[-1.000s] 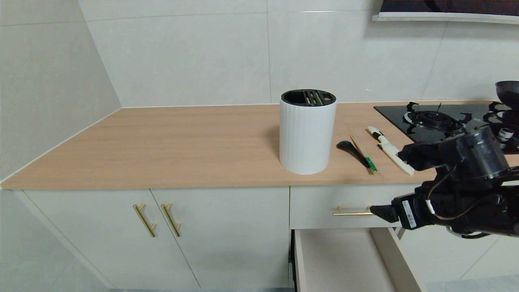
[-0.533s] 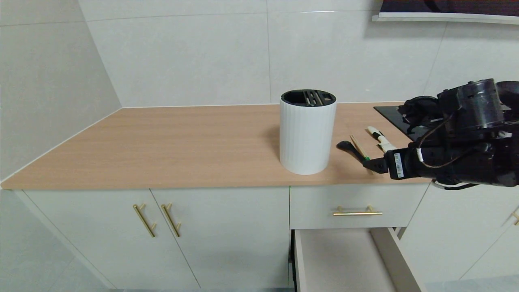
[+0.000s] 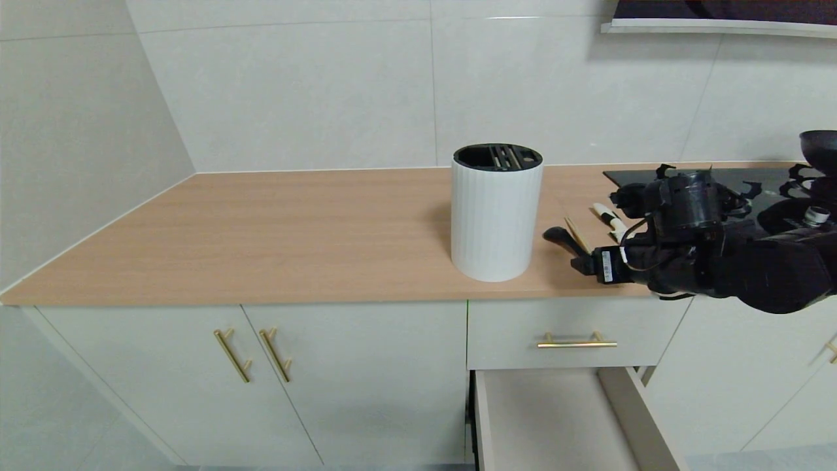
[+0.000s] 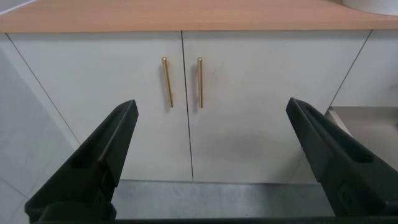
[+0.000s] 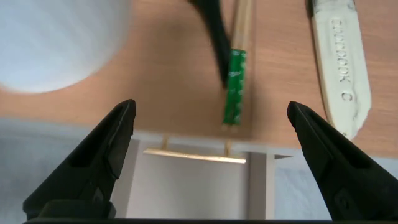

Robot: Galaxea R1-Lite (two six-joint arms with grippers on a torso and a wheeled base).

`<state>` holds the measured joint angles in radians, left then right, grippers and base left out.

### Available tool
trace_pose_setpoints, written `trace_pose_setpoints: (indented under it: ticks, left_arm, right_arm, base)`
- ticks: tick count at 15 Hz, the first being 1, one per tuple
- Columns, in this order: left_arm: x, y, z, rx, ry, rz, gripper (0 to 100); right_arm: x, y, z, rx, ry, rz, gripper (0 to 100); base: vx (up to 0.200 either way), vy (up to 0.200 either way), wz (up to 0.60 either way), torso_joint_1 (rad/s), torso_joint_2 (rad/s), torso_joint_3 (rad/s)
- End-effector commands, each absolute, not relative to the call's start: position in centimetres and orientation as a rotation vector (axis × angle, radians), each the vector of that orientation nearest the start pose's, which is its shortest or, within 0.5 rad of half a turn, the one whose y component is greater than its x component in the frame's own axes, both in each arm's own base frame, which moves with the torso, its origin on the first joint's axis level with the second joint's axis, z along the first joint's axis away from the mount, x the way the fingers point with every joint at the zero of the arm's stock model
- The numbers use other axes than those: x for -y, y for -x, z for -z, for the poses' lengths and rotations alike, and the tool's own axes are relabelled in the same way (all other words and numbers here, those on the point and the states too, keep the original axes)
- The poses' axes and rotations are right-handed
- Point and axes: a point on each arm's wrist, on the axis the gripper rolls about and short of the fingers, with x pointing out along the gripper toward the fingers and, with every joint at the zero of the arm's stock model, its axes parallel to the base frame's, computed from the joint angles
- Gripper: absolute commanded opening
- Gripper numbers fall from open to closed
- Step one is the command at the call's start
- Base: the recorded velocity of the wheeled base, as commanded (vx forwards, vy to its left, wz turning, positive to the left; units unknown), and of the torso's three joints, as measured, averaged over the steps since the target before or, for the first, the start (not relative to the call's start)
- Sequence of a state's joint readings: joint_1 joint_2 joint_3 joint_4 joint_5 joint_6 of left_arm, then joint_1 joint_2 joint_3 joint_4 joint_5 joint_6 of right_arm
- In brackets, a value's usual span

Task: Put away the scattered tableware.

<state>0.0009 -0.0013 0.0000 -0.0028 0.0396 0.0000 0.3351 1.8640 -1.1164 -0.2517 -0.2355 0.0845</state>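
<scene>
A black spoon (image 3: 560, 236), a pair of wooden chopsticks (image 3: 577, 232) with green ends and a white knife (image 3: 609, 216) lie on the wooden counter, right of a white ribbed utensil holder (image 3: 495, 221). My right gripper (image 3: 582, 264) hovers at the counter's front edge, just above the near ends of the spoon and chopsticks. Seen from its wrist, the right gripper (image 5: 211, 107) is open and holds nothing, with the chopsticks (image 5: 236, 87), the spoon handle (image 5: 214, 37) and the knife (image 5: 341, 68) beneath it. My left gripper (image 4: 211, 107) is open and empty, low in front of the cabinet doors.
A drawer (image 3: 621, 412) stands pulled out below the counter, under a shut drawer with a gold handle (image 3: 575, 341). A black gas stove (image 3: 637, 183) occupies the counter's right end. Cabinet doors with gold handles (image 4: 168, 81) face the left gripper. The counter's left half is bare wood.
My right arm moved left and forward over the front edge toward the utensils. The utensils and holder stayed put.
</scene>
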Motion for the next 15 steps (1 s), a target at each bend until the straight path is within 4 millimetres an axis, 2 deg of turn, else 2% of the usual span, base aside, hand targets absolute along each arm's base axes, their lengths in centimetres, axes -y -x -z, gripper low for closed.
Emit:
trace_pose_setpoints:
  ticks: [1, 3, 14, 15]
  left_arm:
    - [-0.1, 2.3, -7.6, 0.003, 0.0, -0.041, 100]
    - [-0.1, 2.3, -7.6, 0.003, 0.0, -0.041, 100]
    - [-0.1, 2.3, -7.6, 0.003, 0.0, -0.041, 100]
    - [-0.1, 2.3, -7.6, 0.003, 0.0, -0.041, 100]
  right_arm:
    - [-11.1, -35.2, -15.3, -0.516, 0.065, -0.059, 100]
    - [-10.8, -36.0, -14.8, -0.495, 0.058, -0.038, 100]
    - [-10.7, -36.4, -14.3, -0.504, 0.056, -0.031, 100]
    - [-10.4, -36.6, -14.2, -0.503, 0.053, -0.025, 0]
  base:
    - [0.0, 0.0, 0.0, 0.0, 0.0, 0.0]
    - [0.0, 0.0, 0.0, 0.0, 0.0, 0.0]
    - [0.0, 0.0, 0.0, 0.0, 0.0, 0.0]
    - [0.0, 0.0, 0.0, 0.0, 0.0, 0.0]
